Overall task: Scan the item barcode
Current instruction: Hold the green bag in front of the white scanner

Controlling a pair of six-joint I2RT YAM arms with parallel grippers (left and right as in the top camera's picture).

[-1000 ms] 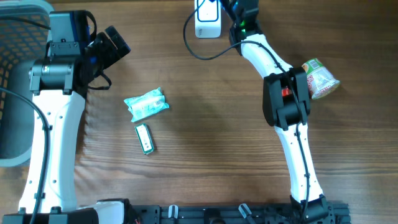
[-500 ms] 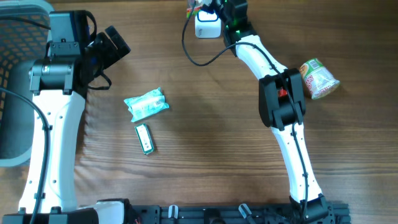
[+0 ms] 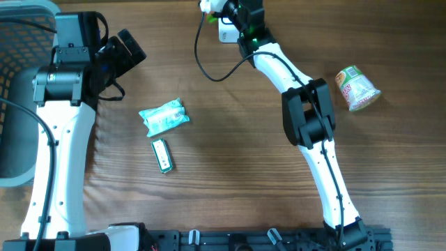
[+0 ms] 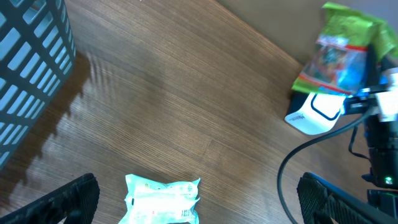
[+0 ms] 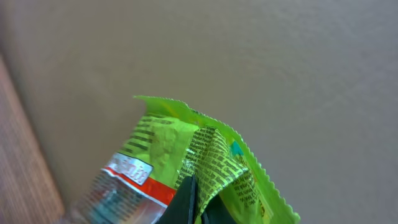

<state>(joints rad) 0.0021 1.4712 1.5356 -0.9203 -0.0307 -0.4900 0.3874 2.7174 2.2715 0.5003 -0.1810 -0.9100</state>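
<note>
My right gripper (image 5: 194, 205) is shut on the crimped edge of a bright green snack packet (image 5: 168, 155) with a red-and-white label. It holds the packet in the air above the white barcode scanner (image 3: 227, 32) at the table's back edge. The left wrist view shows the same packet (image 4: 341, 53) hanging just over the scanner (image 4: 314, 113). At the back left my left gripper (image 3: 129, 47) stands open with nothing between its fingers. A teal packet (image 4: 163, 200) lies on the table between and below its fingertips (image 4: 78, 196).
A blue plastic basket (image 3: 21, 24) stands at the far left. The teal packet (image 3: 164, 116) and a small green-and-white item (image 3: 162, 155) lie left of centre. A cup noodle (image 3: 358, 88) lies on its side at the right. My right arm's black cable (image 3: 209, 66) loops across the back.
My right arm has swung left along the back edge, carrying the green packet from right of the scanner to above it. The left arm has not moved.
</note>
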